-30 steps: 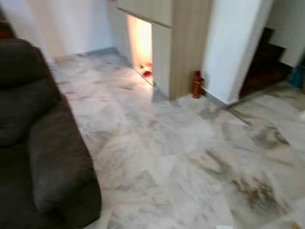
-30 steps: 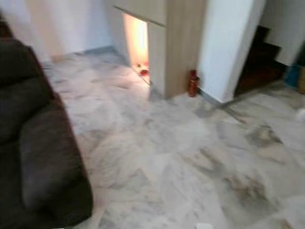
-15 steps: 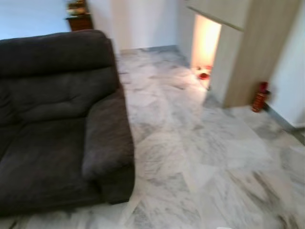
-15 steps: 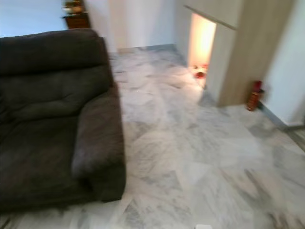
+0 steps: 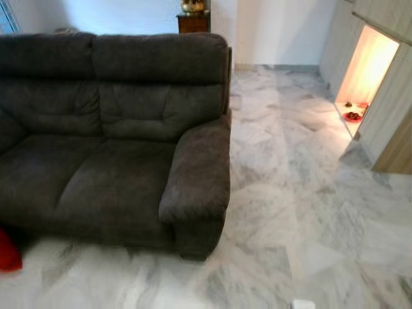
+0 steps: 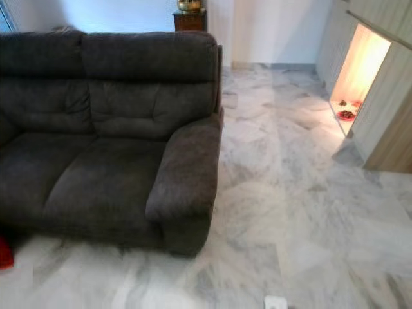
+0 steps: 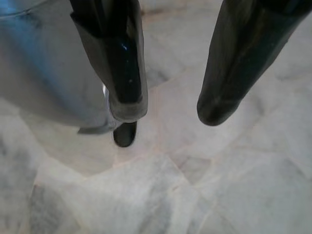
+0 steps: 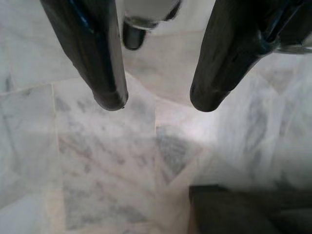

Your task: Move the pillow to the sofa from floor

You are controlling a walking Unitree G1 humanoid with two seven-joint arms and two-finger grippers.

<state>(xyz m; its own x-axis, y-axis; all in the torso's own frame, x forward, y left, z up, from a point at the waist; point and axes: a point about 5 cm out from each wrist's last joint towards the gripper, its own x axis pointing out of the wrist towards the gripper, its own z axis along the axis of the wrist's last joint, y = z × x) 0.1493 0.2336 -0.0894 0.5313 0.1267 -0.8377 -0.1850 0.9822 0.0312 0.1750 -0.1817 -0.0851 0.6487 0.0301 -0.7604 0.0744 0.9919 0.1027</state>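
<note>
Pillow (image 5: pixel 8 251) is lying red on floor (image 5: pixel 290 193) at sofa (image 5: pixel 116 161) front. Search step; both arms hanging, left gripper (image 7: pixel 168 109) & right gripper (image 8: pixel 156 100) gaping, carrying nothing. Next: approach, bend.

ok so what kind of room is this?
Most likely a home living room: a dark grey fabric two-seat sofa, a polished white-and-grey marble tile floor, and a small dark wooden side cabinet against the far wall.

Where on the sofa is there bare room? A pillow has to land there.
Both seat cushions of the sofa are bare, between the backrest and the right armrest. The red pillow lies on the floor at the sofa's left front edge.
</note>
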